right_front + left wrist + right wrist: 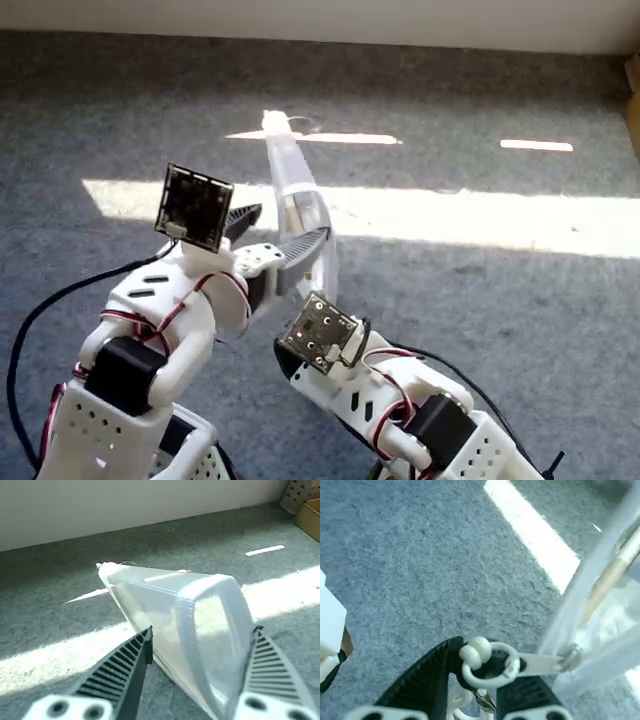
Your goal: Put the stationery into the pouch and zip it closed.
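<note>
Left claw (202, 635) straddles the near end of the pouch (165, 600), open around both sides. The pouch stands between the arms, stretching far over grey carpet (480, 320). It looks light, floppy, slick clear plastic, and the stiffer seam seems the safest hold. Right claw (485, 672) pinches the ringed zip pull (535, 662).

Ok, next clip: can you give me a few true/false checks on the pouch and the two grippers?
1. The right gripper is shut on the zipper pull. True.
2. The pouch is opaque black. False: it is a clear pouch, see-through.
3. The left gripper has the clear pouch between its open fingers, not gripped. True.
4. The pouch rests on a wooden tabletop. False: grey carpet lies under it.
</note>
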Available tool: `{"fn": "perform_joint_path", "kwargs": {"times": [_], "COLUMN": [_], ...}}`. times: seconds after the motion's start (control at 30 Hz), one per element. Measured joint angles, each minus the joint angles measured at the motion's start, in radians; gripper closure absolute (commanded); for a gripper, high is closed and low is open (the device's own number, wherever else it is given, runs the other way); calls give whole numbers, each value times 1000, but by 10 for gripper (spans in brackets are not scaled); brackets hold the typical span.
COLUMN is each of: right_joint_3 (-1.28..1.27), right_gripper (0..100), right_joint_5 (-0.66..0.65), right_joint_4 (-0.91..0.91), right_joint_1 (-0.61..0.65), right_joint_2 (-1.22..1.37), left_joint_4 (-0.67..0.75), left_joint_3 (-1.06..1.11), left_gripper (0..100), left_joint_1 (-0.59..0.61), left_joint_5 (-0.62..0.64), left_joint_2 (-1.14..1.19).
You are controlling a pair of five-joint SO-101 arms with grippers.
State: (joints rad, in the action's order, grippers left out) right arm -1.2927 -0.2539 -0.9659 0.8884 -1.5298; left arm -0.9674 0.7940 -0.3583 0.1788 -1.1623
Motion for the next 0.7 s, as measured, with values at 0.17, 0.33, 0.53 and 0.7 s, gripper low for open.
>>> {"fn": "perform_joint_path", "kwargs": {"times": [0.17, 0.33, 0.53, 0.7], "right_joint_3": [0, 0, 0, 48], "right_gripper": [994, 994, 994, 994], "right_joint_5": [0, 0, -25, -28], "right_joint_4": [0, 0, -29, -74], "right_joint_1": [0, 0, 0, -12], "right_joint_2": [-3, -3, -3, -48], "left_joint_4": [-5, -21, -51, -51], "left_joint_3": [0, 0, 0, 0], "left_gripper": [687, 689, 691, 691], "left_joint_1": [-81, -91, -153, -149], "left_joint_5": [0, -17, -157, -169], "left_joint_2": [0, 0, 0, 0]}}
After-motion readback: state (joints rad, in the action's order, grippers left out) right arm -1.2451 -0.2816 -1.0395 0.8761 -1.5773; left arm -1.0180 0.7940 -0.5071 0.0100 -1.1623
